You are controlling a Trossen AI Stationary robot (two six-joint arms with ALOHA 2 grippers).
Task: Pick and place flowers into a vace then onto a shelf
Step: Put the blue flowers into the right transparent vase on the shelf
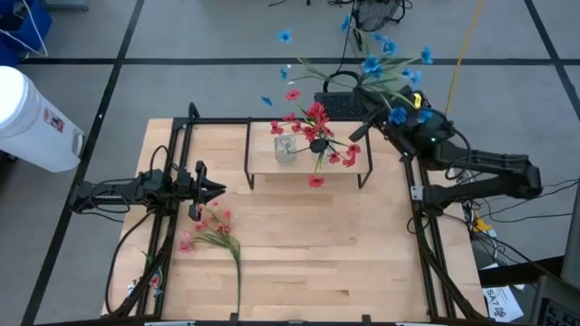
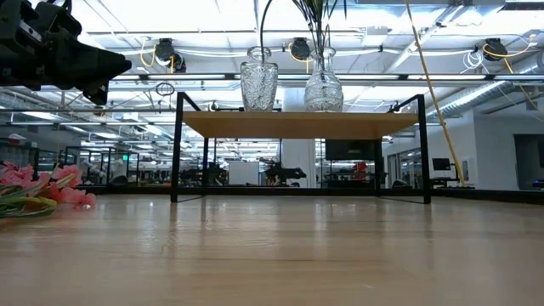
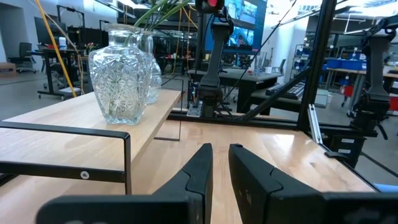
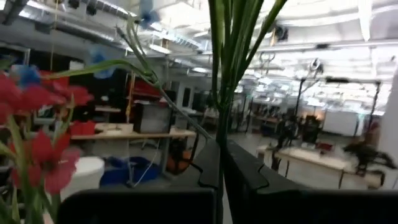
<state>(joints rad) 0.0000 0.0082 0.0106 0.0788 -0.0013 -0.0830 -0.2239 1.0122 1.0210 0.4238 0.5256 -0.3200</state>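
Observation:
The blue flowers (image 1: pixel 385 68) hang in the air over the shelf's far right end, with my right gripper (image 1: pixel 355 133) shut on their green stems. The red flowers (image 1: pixel 317 122) stand in a glass vase (image 1: pixel 319 145) on the low wooden shelf (image 1: pixel 263 167). A second glass vase (image 1: pixel 285 149) stands beside it on the shelf. The pink flowers (image 1: pixel 208 231) lie flat on the tabletop at the near left. My left gripper (image 1: pixel 216 190) rests level at the table's left, its fingers a narrow gap apart with nothing between them. My right gripper pinches the blue flowers' bundle of green stems (image 4: pixel 221 127) between its two fingers. The stems rise past the fingertips and fan out into leaves and blossoms above. The spray is lifted clear of the table; where its lower end is, I cannot tell.
A black frame rail (image 1: pixel 181 136) runs round the tabletop. A white bin (image 1: pixel 32 109) stands on the floor beyond the table's left edge. Bare wood lies in front of the shelf across the table's middle and near right (image 1: pixel 344 254).

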